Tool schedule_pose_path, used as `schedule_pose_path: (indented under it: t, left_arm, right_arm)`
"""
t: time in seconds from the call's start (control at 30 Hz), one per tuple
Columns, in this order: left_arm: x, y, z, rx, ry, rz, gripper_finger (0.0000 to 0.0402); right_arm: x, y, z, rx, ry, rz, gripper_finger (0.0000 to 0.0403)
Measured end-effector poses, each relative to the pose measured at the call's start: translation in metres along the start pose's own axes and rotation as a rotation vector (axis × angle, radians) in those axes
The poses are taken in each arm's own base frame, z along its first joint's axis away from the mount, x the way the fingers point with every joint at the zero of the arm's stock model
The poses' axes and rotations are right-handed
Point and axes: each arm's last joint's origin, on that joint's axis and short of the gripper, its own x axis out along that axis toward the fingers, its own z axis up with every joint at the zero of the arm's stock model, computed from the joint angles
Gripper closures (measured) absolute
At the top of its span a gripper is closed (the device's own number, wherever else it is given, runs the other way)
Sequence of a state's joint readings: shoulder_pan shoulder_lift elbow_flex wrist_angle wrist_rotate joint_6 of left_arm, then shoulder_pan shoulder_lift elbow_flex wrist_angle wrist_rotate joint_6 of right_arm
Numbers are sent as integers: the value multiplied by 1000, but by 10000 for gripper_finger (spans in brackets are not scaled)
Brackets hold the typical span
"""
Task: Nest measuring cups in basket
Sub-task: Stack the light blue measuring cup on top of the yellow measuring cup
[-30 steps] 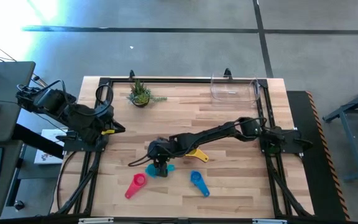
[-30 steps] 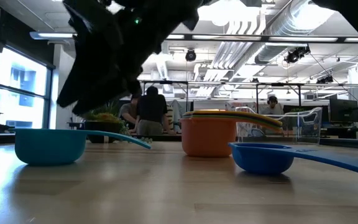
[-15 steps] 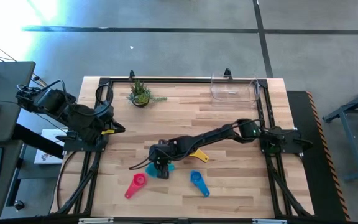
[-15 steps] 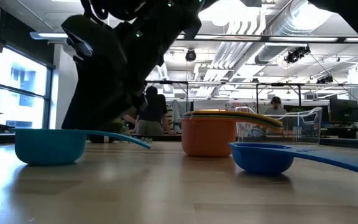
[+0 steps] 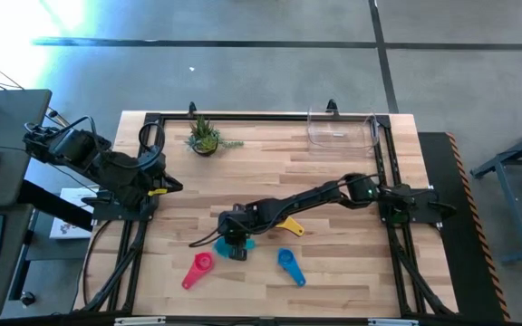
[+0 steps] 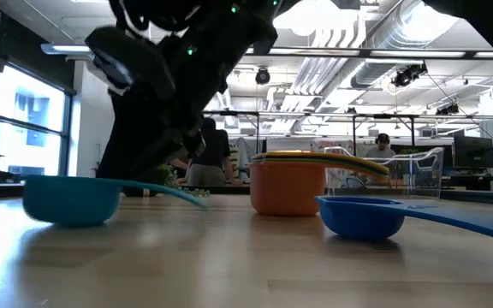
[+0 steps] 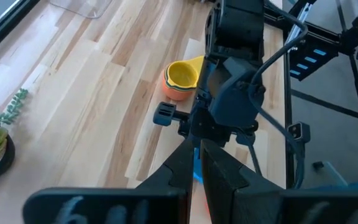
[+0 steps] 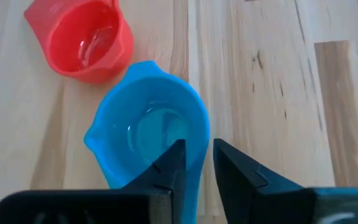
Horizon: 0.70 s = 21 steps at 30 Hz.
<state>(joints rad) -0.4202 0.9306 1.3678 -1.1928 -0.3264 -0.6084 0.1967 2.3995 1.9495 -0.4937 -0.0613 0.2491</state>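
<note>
The teal measuring cup sits on its bowl base on the table, near the front middle. My right gripper is over it, closing on its handle. The pink cup and the blue cup lie near the front edge. A yellow cup sits nested in the orange cup, behind the gripper. The clear basket stands at the far right corner. My left gripper waits shut at the table's left side. My right gripper has the teal cup's flat handle between its two fingers, close to the bowl. The fingers come from above, slanting down, and lie along the handle. The cup stays upright with its bowl on the table.
A small potted plant stands at the far left. The pink cup lies just in front of the teal one. A black frame runs around the table. Bare wood lies between the cups and the basket. People stand in the room behind the table.
My right gripper has come down from above the teal cup onto its handle and moved slightly toward the near edge. The other cups have stayed where they were.
</note>
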Motion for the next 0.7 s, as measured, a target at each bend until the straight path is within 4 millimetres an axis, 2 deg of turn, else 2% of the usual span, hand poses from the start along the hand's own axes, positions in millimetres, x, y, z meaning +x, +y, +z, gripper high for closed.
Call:
schedule_pose_path:
  t: [0.23, 0.37, 0.47, 0.7]
  left_arm:
    - [0, 0, 0, 0, 1, 1, 383]
    - [0, 0, 0, 1, 3, 2, 383]
    - [0, 0, 0, 2, 5, 4, 383]
    - [0, 1, -1, 6, 15, 10, 383]
  right_arm:
    - [8, -1, -7, 23, 37, -15, 336]
    - [8, -1, -7, 30, 39, -14, 370]
    - [5, 0, -3, 33, 33, -11, 395]
    - [-10, 1, 13, 104, 19, -43, 398]
